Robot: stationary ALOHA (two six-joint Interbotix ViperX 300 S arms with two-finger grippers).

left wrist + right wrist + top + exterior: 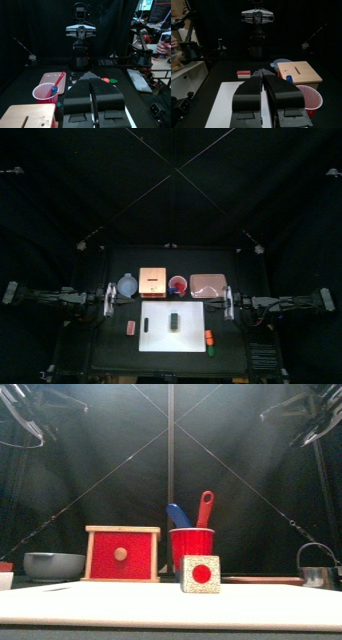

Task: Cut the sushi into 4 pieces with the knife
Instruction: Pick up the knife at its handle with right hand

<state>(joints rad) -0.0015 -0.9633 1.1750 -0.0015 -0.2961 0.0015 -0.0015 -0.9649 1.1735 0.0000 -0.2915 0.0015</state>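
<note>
A black surface (100, 343) is shown from above, with a white cutting board (191, 328) laid at its front middle. The sushi roll (175, 318), a dark green block, is set on the board near its centre. From the front, its pale end with a red centre is seen.

Behind the board, a row is formed from left to right: a blue-grey bowl (54, 565), a wooden box (123, 554) with a red drawer front, a red cup (191, 544) and a pink tray (206, 285). A blue knife (178, 515) and a red knife (205, 508) are stood in the cup (handles up, untouched). A metal cutter (317, 570) is seen at the far right.

A small red and white toy (131, 327) is laid left of the board. An orange toy (210, 337) and a green toy (214, 350) are laid to its right.

The left claw (91, 81) is held at the surface's left edge, its jaws pressed together on nothing. The right claw (263, 74) is held at the right edge, likewise closed and empty. Both are well apart from the sushi.
</note>
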